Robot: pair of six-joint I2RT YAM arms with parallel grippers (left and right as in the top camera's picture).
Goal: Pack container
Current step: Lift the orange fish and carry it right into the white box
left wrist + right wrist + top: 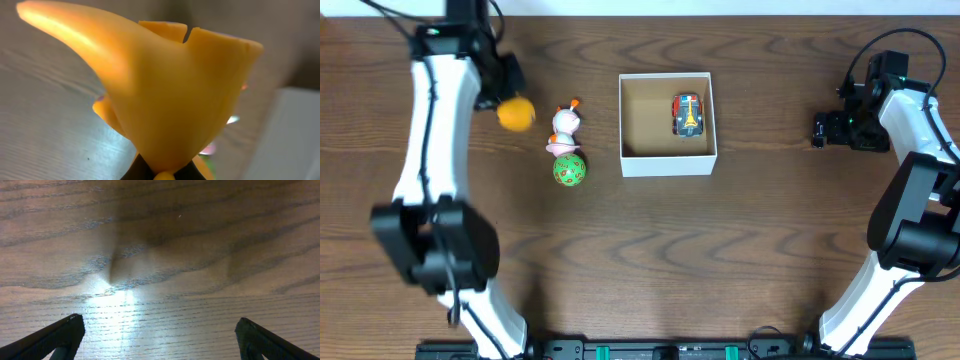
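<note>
The container (667,162), a white-walled square box with a brown inside, sits at the table's middle back with a small toy car (688,114) inside at its right. My left gripper (505,95) is shut on an orange toy (516,114), held left of the box; in the left wrist view the orange toy (170,95) fills the frame. A white and orange figure (565,126) and a green ball (569,169) lie between the orange toy and the box. My right gripper (823,128) is open and empty over bare wood (160,345), to the right of the box.
The white wall of the container (295,135) shows blurred at the right of the left wrist view. Both arm bases stand at the table's front edge.
</note>
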